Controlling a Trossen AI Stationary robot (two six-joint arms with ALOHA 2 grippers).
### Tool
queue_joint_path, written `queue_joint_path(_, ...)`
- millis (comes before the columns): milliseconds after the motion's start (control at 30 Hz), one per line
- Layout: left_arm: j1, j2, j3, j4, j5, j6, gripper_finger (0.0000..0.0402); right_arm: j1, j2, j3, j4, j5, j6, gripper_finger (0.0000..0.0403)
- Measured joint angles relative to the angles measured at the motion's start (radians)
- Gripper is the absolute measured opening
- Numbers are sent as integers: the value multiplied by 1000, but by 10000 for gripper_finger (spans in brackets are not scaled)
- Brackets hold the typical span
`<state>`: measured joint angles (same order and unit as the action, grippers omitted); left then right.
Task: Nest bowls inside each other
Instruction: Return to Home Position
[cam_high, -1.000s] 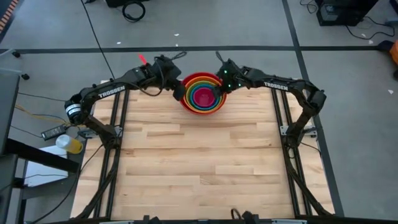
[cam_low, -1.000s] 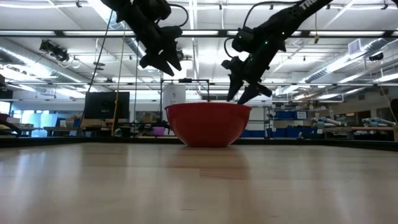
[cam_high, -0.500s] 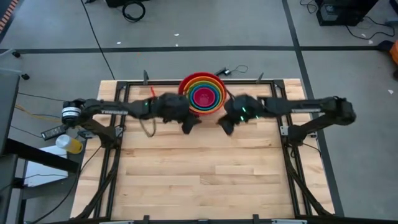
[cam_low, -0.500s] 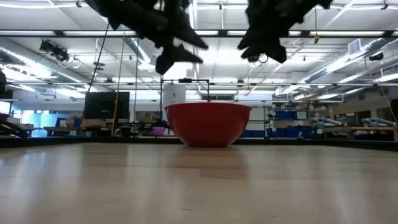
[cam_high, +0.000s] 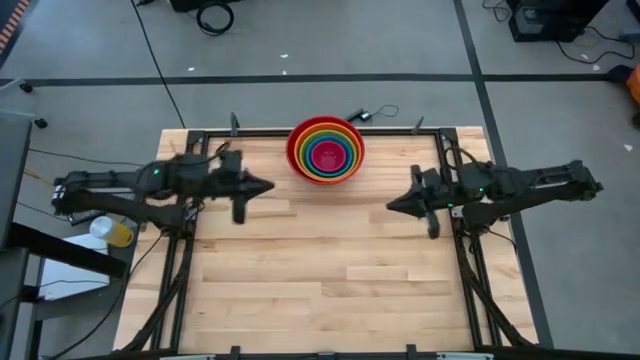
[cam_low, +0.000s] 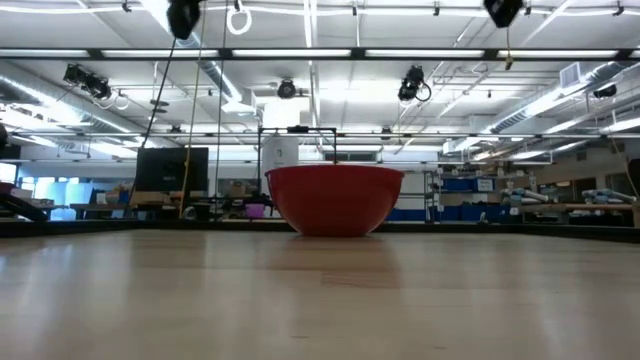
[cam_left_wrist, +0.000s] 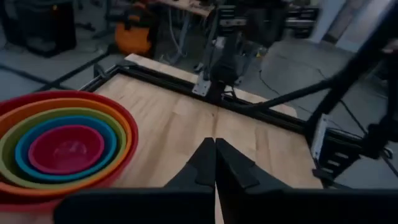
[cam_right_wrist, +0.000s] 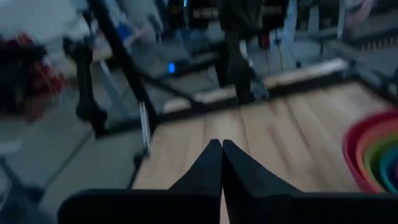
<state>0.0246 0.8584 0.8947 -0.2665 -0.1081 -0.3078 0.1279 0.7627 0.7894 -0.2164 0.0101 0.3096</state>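
The bowls (cam_high: 325, 150) stand nested near the table's far edge, middle: red outermost, then orange, lime green, blue, and magenta pink innermost. The red bowl (cam_low: 335, 198) rests on its base on the wood. They show too in the left wrist view (cam_left_wrist: 65, 149). My left gripper (cam_high: 268, 186) is shut and hangs level over the left side, pointing right. My right gripper (cam_high: 392, 205) is shut and hangs level over the right side, pointing left. Both are clear of the bowls.
A black metal frame (cam_high: 430, 131) runs around the wooden table (cam_high: 320, 270). A yellow-capped bottle (cam_high: 112, 231) lies off the left edge. Open wood lies in front of the bowls toward the near edge.
Both grippers have drawn away from the bowl stack, first toward the near edge, then apart: the left toward the table's left edge, the right toward its right edge. Both have risen, tipped from downward to level, and shut. The nested bowls have stayed where they were.
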Motion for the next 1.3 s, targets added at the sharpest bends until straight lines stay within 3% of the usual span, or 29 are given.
queue_joint_path(167, -47, -208, -275, 192, -33, -27, 2, 54, -106, -20, -132, 89, -112, 4)
queue_joint_path(267, -52, -305, -431, 334, 26, -53, 2, 102, -203, -105, 6, 213, -206, 3)
queue_joint_path(433, -65, -380, -588, 352, 98, -48, 1, 118, -340, -304, 205, 230, -219, 3)
queue_joint_path(533, -78, -383, -643, 386, 99, -37, 1, 118, -371, -391, 249, 229, -137, 2)
queue_joint_path(700, -79, -396, -668, 420, 99, 100, 1, 119, -402, -464, 319, 233, -156, 2)
queue_joint_path(900, -77, -513, -669, 350, 95, 144, 0, 118, -532, -506, 297, 230, -201, 2)
queue_joint_path(1100, -77, -639, -716, 342, 93, 169, 0, 116, -632, -630, 347, 191, -103, 2)
queue_joint_path(1300, -77, -713, -850, 521, 65, 114, 0, 106, -621, -760, 563, 179, -40, 2)
